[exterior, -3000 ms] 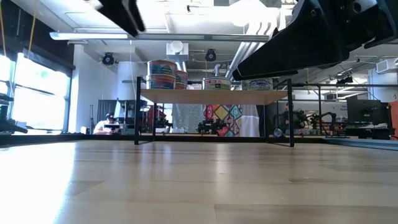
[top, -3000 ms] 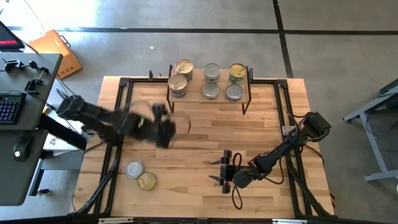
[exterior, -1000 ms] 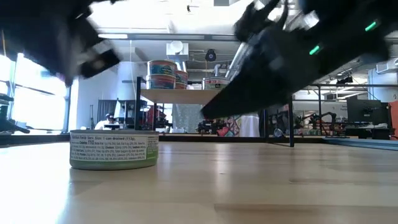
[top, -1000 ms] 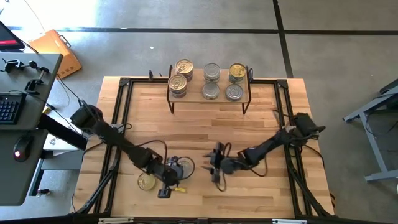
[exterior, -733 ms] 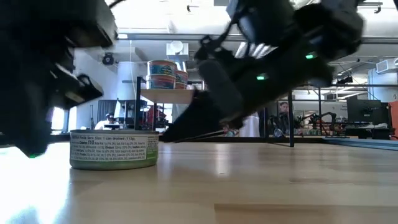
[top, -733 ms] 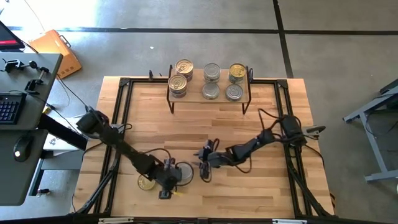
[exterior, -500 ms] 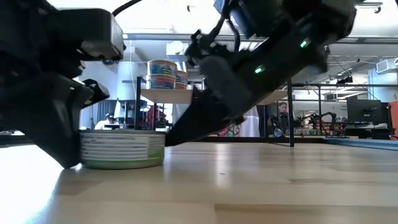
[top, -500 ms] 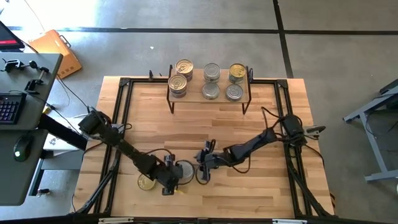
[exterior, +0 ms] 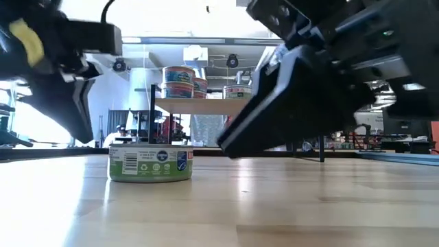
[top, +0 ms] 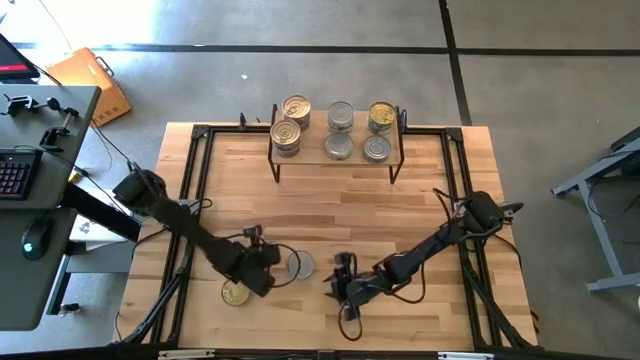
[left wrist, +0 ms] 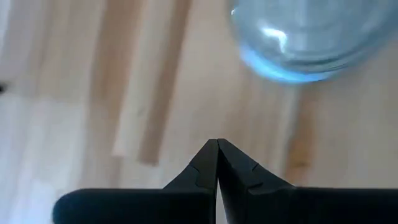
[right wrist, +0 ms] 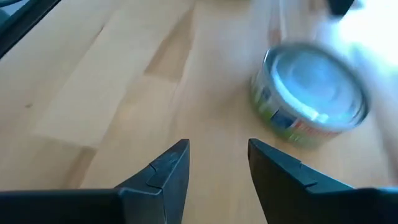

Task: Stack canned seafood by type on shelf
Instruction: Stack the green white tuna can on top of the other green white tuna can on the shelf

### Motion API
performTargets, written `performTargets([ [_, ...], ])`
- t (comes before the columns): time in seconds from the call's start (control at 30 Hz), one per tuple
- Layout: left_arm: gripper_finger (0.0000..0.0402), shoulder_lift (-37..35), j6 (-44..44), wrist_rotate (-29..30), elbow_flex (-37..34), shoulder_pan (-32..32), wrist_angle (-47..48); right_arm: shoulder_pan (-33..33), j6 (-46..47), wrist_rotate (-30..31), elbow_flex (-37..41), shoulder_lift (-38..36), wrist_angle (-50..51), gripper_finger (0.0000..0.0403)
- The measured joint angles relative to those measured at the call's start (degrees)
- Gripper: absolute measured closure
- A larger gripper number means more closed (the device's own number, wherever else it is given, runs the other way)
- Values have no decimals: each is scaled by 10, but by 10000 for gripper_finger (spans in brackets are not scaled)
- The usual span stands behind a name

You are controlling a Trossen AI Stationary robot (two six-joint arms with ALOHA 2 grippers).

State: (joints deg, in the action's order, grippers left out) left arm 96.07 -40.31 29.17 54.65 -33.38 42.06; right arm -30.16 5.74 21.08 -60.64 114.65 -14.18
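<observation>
Lying low over the counter (top: 420, 210) near its front edge, the right gripper (right wrist: 217, 163) is seen with its fingers apart and empty, aimed at a silver-lidded tin (top: 299, 264) just ahead, apparently lined up for a grasp. The left gripper (left wrist: 217, 155), fingers pressed together and holding nothing, is set just beside that tin on the opposite side, perhaps as a stop or pusher. A gold-lidded tin (top: 235, 292) sits nearer the front-left corner. On the shelf (top: 310, 150) at the back edge, at least eight tins are already grouped: gold lids at the left end, silver lids in the middle, a gold lid behind a silver one at the right end.
</observation>
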Motion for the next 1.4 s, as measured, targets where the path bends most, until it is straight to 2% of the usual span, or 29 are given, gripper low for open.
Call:
performTargets([
  [0.13,401,0,70,12,0,-12,-99,8,-107,6,0,0,-50,248],
  [0.2,401,1,116,34,0,-19,-172,13,-130,6,0,0,-60,248],
  [0.3,396,11,216,54,0,-27,-288,17,-118,31,0,0,-57,248],
  [0.43,354,40,329,20,0,-21,-398,6,-84,66,0,0,-22,248],
  [0.67,235,88,343,4,1,1,-391,-25,-38,116,0,0,28,248],
  [0.8,205,104,338,6,1,0,-364,-34,-31,143,0,0,38,248],
  [0.87,209,108,348,9,2,-3,-348,-34,-31,152,0,0,37,248],
  [0.97,242,116,366,20,3,-7,-342,-34,-31,154,0,0,37,248],
  [1.23,389,115,374,28,3,-8,-336,-39,-31,157,0,-7,47,248],
  [1.4,396,110,375,25,11,-11,-343,-44,-39,160,0,-28,47,248],
])
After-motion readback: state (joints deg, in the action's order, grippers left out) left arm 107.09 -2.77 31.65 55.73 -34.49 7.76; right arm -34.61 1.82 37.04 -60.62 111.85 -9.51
